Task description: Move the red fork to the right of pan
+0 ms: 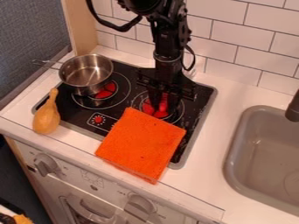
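- Orange cloth (142,144): spread over the near edge of the stove (204,98).
- Red fork (163,103), probably: at the right burner, already right of the pan; long axis unclear.
- Gripper (154,99): immediately beside the fork; whether released or grasping it cannot be told.
- Pan (86,75): far left.

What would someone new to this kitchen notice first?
Probably the bright orange cloth, spread over the front of the black stove top. Next, the black robot arm coming down from the picture's top edge. Then the shiny metal pan at the stove's back left.
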Robot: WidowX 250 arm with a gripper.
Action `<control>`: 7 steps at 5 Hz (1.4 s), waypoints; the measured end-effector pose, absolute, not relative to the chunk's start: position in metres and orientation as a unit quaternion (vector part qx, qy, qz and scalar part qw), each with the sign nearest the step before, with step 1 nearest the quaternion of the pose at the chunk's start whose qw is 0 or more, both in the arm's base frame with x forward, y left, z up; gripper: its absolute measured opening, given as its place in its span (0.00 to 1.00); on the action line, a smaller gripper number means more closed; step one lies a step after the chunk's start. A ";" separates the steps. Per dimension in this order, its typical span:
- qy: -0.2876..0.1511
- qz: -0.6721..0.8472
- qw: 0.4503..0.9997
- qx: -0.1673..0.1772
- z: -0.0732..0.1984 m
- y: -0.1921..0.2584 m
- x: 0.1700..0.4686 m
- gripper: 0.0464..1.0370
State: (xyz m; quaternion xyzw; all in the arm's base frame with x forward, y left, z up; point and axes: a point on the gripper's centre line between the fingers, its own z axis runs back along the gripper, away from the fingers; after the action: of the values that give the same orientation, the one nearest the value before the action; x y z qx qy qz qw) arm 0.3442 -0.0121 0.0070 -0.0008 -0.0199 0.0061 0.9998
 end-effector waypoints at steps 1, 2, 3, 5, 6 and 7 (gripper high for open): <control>-0.033 -0.014 0.999 -0.011 0.033 -0.015 0.339 0.35; -0.048 0.002 0.999 -0.009 0.058 0.008 0.331 0.35; -0.036 0.015 0.999 0.003 0.054 0.034 0.319 0.35; -0.007 0.019 0.999 0.048 0.034 0.068 0.304 0.35; 0.010 0.022 0.997 0.073 0.024 0.089 0.298 0.35; 0.010 0.021 0.997 0.072 0.022 0.092 0.299 0.35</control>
State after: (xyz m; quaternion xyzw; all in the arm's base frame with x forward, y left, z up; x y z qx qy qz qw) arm 0.2994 0.0918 0.0217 0.0722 0.0104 0.0214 0.9971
